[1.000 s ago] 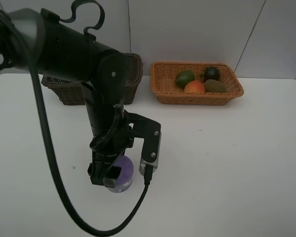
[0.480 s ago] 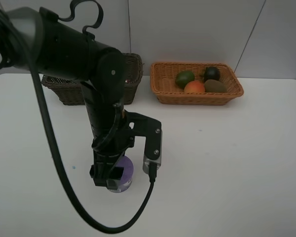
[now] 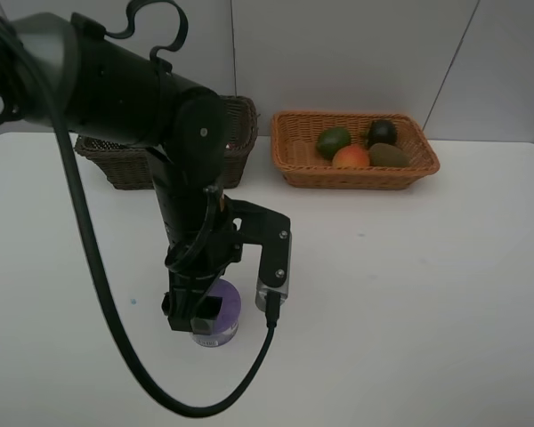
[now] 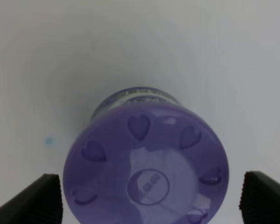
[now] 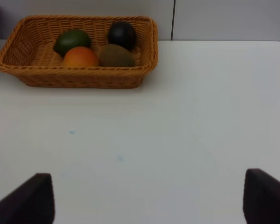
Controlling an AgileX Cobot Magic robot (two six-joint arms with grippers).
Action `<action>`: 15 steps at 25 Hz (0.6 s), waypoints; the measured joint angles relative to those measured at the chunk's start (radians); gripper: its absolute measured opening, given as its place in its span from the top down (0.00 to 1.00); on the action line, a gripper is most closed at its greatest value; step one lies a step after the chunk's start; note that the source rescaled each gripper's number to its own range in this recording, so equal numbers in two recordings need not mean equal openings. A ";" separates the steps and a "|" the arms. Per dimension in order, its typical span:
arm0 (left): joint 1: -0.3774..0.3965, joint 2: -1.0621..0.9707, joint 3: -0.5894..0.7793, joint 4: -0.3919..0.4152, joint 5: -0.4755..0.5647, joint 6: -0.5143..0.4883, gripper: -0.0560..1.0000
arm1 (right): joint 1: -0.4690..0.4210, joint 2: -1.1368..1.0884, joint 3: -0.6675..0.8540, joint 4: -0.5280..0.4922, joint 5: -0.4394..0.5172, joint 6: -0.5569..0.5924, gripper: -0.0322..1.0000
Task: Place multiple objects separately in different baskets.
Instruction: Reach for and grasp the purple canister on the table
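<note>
Between open left end effector (image 4: 149, 196) fingertips: purple-lidded jar (image 4: 147, 177) upright, lid up.

Purple-lidded jar (image 4: 147, 175): glossy translucent plastic lid, embossed hearts. Orange basket (image 3: 295, 164) and dark brown basket (image 3: 116, 162): rough woven wicker. Table (image 3: 409, 285): smooth matt white.

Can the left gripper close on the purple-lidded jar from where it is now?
Probably yes. The left gripper is open with a finger on each side of the purple-lidded jar, which stands upright alone on the white table; nothing crowds it.
</note>
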 joint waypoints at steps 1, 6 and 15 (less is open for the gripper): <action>0.000 0.000 0.000 0.000 0.000 0.000 0.00 | 0.000 0.000 0.000 0.000 0.000 0.000 0.06; 0.000 0.007 0.001 0.000 0.001 0.000 0.00 | 0.000 0.000 0.000 0.000 0.000 0.000 0.06; 0.000 0.006 0.041 0.002 -0.049 0.004 0.00 | 0.000 0.000 0.000 0.000 0.000 0.000 0.06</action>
